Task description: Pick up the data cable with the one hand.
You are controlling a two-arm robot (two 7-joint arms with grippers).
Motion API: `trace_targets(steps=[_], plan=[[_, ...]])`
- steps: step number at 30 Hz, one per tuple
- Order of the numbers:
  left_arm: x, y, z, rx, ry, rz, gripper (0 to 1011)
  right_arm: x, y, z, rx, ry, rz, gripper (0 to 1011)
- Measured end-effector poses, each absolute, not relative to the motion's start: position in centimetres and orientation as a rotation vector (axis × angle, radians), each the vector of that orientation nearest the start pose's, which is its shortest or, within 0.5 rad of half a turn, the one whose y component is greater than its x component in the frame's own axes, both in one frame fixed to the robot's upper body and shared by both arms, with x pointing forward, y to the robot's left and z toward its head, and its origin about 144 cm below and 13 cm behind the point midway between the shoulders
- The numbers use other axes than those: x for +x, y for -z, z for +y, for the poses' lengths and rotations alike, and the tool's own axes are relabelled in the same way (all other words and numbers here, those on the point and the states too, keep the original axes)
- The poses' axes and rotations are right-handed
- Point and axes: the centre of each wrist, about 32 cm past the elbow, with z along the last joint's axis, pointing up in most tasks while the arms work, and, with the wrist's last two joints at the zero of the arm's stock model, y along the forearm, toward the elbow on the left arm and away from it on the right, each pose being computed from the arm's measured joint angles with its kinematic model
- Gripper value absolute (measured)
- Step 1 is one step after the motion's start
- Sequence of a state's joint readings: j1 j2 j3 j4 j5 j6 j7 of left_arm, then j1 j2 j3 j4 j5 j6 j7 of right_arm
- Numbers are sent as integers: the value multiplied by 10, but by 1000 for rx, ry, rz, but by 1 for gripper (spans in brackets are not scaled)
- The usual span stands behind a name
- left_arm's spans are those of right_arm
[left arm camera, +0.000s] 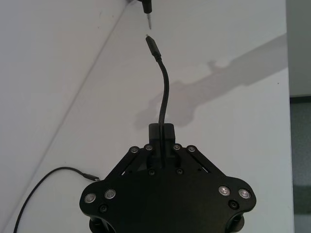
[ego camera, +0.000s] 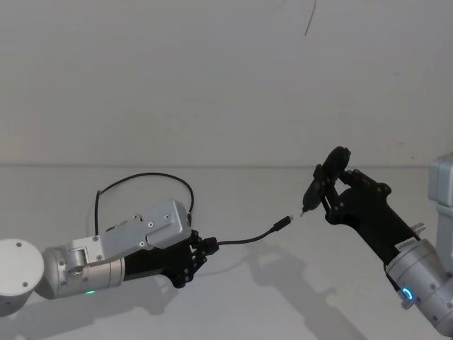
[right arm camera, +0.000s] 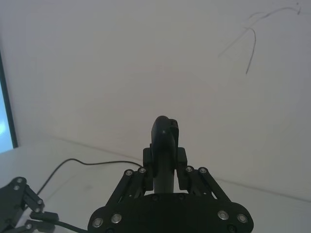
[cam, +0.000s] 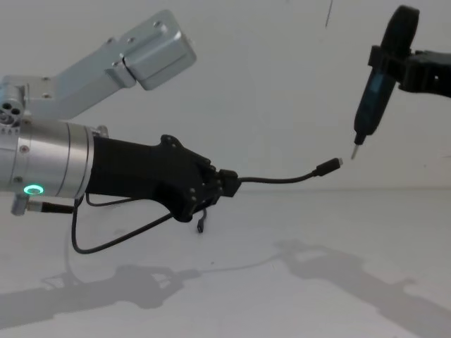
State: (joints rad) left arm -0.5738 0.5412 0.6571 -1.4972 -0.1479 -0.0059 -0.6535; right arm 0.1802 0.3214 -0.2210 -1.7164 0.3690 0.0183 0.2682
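We judge the pick-up done: our left black two-fingered end effector point(cam: 227, 183) is clamped on the thin black data cable point(cam: 282, 178), lifted off the white worktop point(cam: 317, 282); our right end effector point(ego camera: 327, 190) grips a black pen-like tool point(cam: 372, 91)

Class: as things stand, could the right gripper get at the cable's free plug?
Probably not: the right gripper is shut on a pen-like tool. The plug, held out by the left gripper, sits just off the tool's tip.

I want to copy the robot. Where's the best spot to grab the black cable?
Probably well behind the metal-tipped plug, pinching across the data cable from the side. The left gripper holds it that way, and the free end curves out toward the pen-like tool.
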Motion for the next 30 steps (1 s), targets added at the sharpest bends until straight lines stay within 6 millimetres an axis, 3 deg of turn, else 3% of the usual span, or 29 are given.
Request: trace_targets(steps=[30], plan=[[554, -1266, 224, 362, -422, -503, 49, 489, -1243, -235, 207, 994, -127, 263]])
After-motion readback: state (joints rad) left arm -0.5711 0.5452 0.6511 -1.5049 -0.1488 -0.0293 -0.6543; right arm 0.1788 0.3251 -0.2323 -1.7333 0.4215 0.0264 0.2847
